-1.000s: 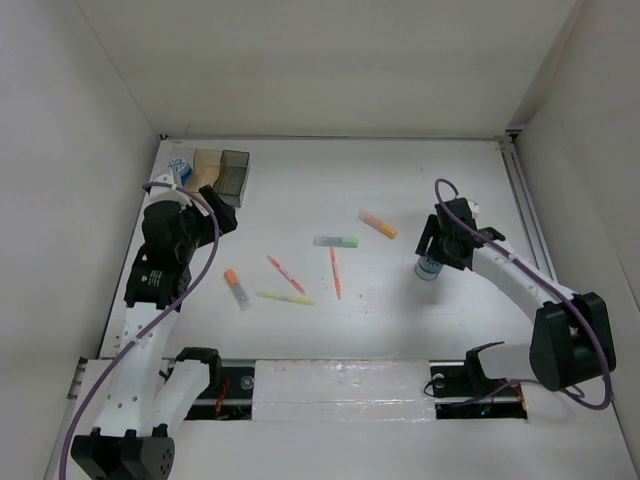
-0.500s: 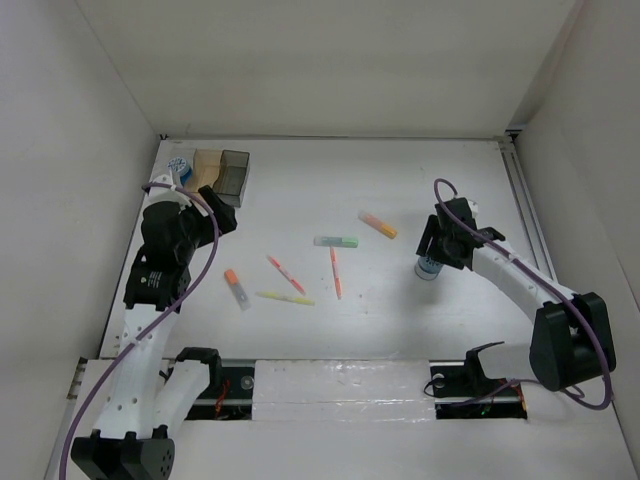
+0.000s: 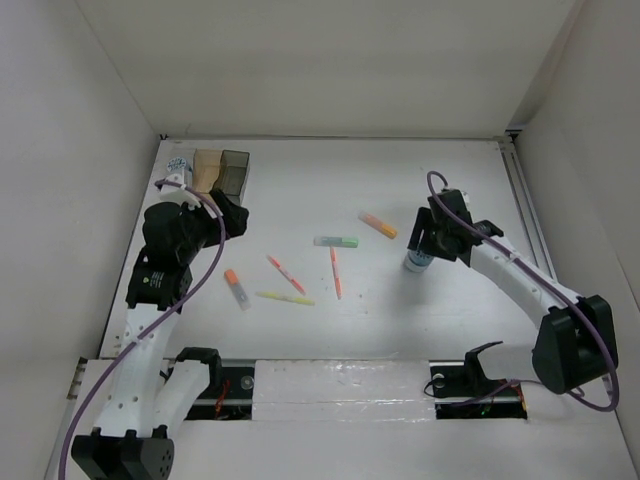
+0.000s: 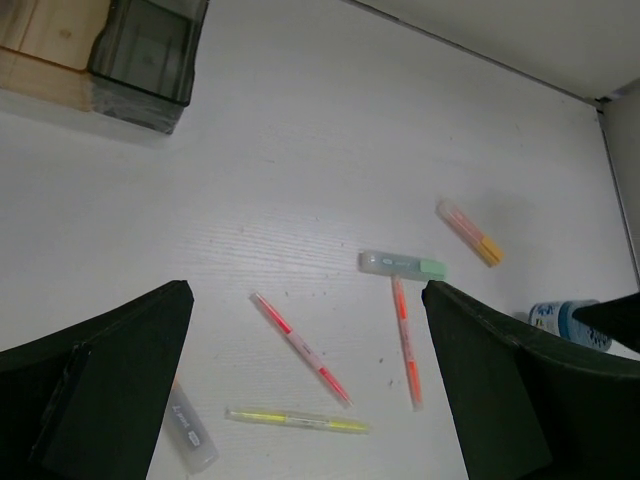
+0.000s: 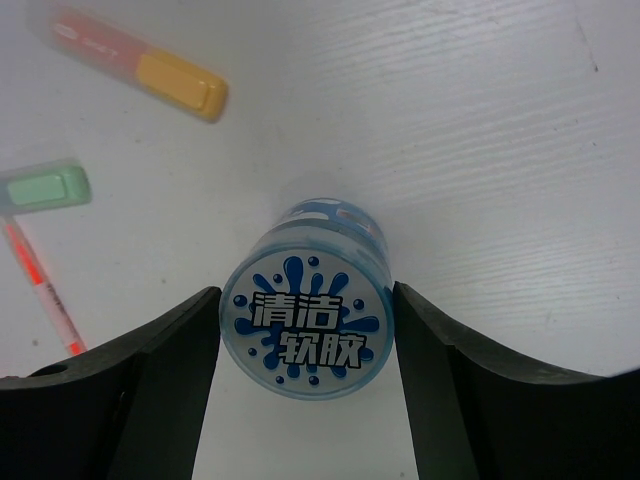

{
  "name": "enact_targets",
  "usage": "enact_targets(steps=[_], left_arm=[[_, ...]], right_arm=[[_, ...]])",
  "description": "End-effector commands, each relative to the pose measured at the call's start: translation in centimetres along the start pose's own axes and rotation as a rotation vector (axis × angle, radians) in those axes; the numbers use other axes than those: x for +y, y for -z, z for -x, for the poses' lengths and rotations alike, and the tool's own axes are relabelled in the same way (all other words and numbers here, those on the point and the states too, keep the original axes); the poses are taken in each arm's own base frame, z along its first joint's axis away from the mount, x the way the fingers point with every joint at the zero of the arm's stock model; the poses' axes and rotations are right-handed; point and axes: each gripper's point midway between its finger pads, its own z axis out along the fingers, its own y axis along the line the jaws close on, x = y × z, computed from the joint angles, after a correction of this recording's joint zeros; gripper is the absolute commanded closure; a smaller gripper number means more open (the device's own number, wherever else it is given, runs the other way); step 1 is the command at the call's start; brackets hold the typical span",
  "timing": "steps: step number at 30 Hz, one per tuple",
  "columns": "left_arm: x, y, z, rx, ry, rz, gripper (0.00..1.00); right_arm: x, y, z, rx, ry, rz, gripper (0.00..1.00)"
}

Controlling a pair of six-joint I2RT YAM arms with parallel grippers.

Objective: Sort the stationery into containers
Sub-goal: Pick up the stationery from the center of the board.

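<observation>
On the white table [image 3: 300,180], the left gripper [image 3: 232,216] hangs just beside the three bins [image 3: 222,178], its fingers spread wide with nothing in them. Far to the right of the bins, the right gripper [image 3: 419,248] pinches a blue-and-white roll [image 5: 305,325]. Thin pens [image 3: 285,273] lie between the bins and the roll.

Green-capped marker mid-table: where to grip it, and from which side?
Come straight down from above and close across the green-capped marker, on its barrel nearer the cap end. It lies flat, long and narrow, so its short width suits a two-finger grip. The orange pen ends close by its middle and would probably be in the way there.
</observation>
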Motion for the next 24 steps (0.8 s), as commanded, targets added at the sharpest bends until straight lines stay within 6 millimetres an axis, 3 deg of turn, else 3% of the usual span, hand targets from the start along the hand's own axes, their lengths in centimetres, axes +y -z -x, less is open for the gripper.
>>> enact_targets(steps=[1,7,10,13,17,18,19,20,21,23,24], left_arm=[[-3.1,0.4,0.4,-0.017,-0.052,-0.156,0.00],[-5.8,0.1,-0.9,0.040,-0.119,-0.278,0.00],[-6.6,-0.1,-1.2,0.046,-0.124,-0.331,0.00],[-6.1,-1.2,-2.1,0.079,-0.117,-0.317,0.00],[-6.5,-2.4,-0.4,0.057,-0.126,-0.256,0.00],[-7.3,-3.6,-1.4,0.085,-0.156,-0.194,0.00],[-8.2,-3.9,-1.2,0.085,-0.177,-0.166,0.00],[-10.5,-3.6,1.3,0.035,-0.191,-0.168,0.00],[-12.2,-4.5,-0.8,0.103,-0.245,-0.158,0.00],[-14.1,-4.8,0.6,0.053,-0.278,-0.124,0.00],[-16.6,-4.7,-1.1,0.063,-0.328,-0.178,0.00]], right_arm=[[3.3,3.1,4.5,-0.126,0.003,0.103,1.00],[4.9,3.3,5.9,-0.125,0.046,0.115,1.00],[5.7,3.7,7.3,-0.128,0.068,0.115,1.00],[6.6,4.5,8.3,-0.113,0.085,0.127,1.00],[7.8,5.4,10.2,-0.139,0.100,0.152,1.00],[8.0,5.7,10.3,-0.133,0.101,0.162,1.00],[8.2,5.9,10.7,-0.135,0.110,0.162,1.00],[8.6,5.9,11.0,-0.133,0.111,0.172,1.00],[8.7,6.3,11.2,-0.134,0.110,0.173,1.00],[9.5,7.0,12.1,-0.147,0.107,0.202,1.00],[9.7,6.7,12.4,-0.146,0.118,0.199,1.00]])
